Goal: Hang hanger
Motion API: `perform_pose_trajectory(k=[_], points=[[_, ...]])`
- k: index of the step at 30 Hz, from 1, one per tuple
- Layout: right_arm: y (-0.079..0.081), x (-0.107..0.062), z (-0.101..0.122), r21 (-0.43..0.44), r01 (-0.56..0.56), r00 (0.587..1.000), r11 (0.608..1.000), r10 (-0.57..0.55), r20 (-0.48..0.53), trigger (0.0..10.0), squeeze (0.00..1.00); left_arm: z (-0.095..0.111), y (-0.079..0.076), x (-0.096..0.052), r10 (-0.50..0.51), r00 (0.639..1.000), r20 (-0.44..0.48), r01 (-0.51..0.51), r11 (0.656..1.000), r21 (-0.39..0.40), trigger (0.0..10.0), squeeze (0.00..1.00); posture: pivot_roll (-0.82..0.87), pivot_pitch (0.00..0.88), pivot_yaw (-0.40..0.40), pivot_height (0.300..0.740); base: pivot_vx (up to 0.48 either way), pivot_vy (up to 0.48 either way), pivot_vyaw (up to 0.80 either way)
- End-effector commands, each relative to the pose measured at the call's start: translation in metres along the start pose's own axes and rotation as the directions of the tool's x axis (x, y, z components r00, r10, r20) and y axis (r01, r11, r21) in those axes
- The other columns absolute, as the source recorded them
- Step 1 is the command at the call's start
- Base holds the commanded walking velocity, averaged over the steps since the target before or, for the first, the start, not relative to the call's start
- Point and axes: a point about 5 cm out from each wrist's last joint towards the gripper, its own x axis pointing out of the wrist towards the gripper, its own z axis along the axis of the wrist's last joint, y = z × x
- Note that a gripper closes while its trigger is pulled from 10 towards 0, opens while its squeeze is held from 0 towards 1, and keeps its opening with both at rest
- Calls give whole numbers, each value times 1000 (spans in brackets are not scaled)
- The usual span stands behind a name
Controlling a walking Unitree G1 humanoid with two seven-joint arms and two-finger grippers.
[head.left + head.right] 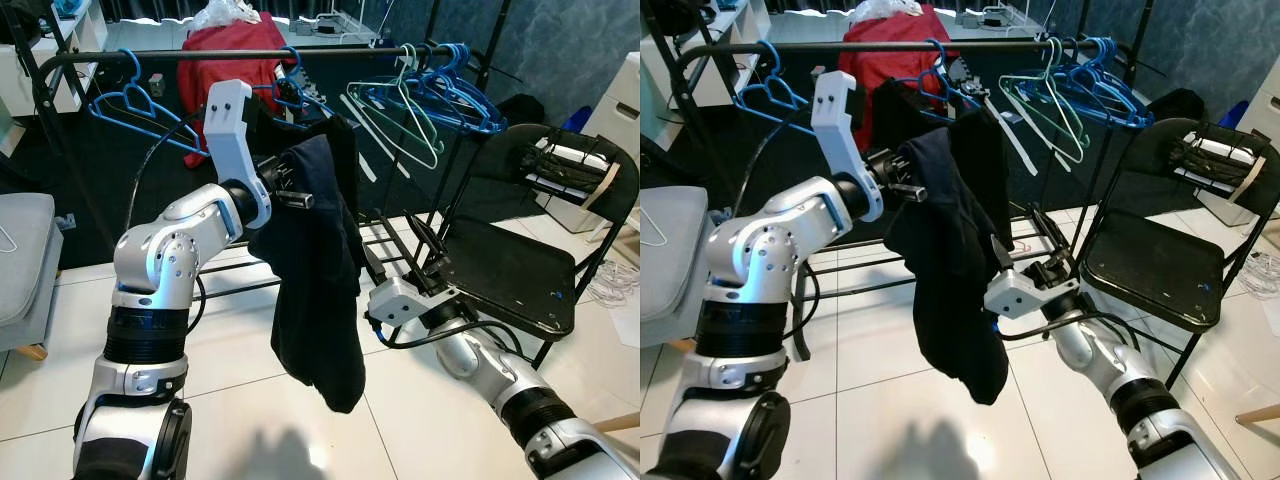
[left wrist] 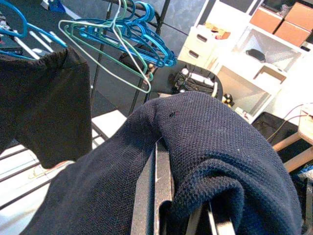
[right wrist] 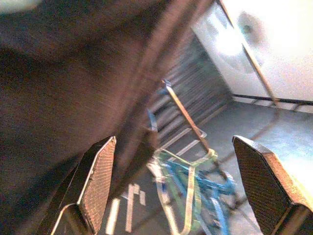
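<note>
A dark navy garment hangs from my raised left gripper, just in front of the black clothes rail. In the left wrist view the cloth drapes over the closed fingers, and any hanger inside it is hidden. Behind it a black garment hangs on a blue hanger on the rail. My right gripper is low, beside and in front of the navy garment, and is open. Its two pads stand wide apart with nothing between them.
Several blue and green hangers crowd the rail's right part, and one blue hanger hangs at its left. A red garment is behind the rail. A black folding chair stands to the right and a grey seat to the left.
</note>
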Motion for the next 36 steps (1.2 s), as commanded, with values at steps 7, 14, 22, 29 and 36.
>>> perform_pose_trajectory(k=[7, 14, 22, 29, 36], points=[[36, -13, 9, 79, -89, 996, 993, 90, -17, 10000, 0, 11, -8, -1, -27, 999, 42, 27, 1000, -1, 10000, 0, -101, 71, -33, 740, 0, 0, 0], [45, -11, 7, 85, -106, 993, 991, 110, -48, 10000, 0, 17, -16, 0, -56, 997, 54, 57, 998, 0, 10000, 0, -100, 74, -31, 740, 0, 0, 0], [50, -4, 3, 83, -121, 988, 989, 128, -87, 10000, 0, 24, -20, -1, -73, 995, 72, 74, 997, -1, 10000, 0, -89, 78, -35, 740, 0, 0, 0], [44, 2, 3, 72, -103, 990, 992, 109, -84, 10000, 0, 25, -23, -2, -82, 994, 74, 83, 997, -7, 10000, 0, -89, 80, -37, 740, 0, 0, 0], [20, 13, 6, 42, -10, 1000, 999, 10, -12, 10000, 0, 20, -22, -3, -78, 995, 56, 78, 997, -7, 10000, 0, -100, 86, -36, 740, 0, 0, 0]])
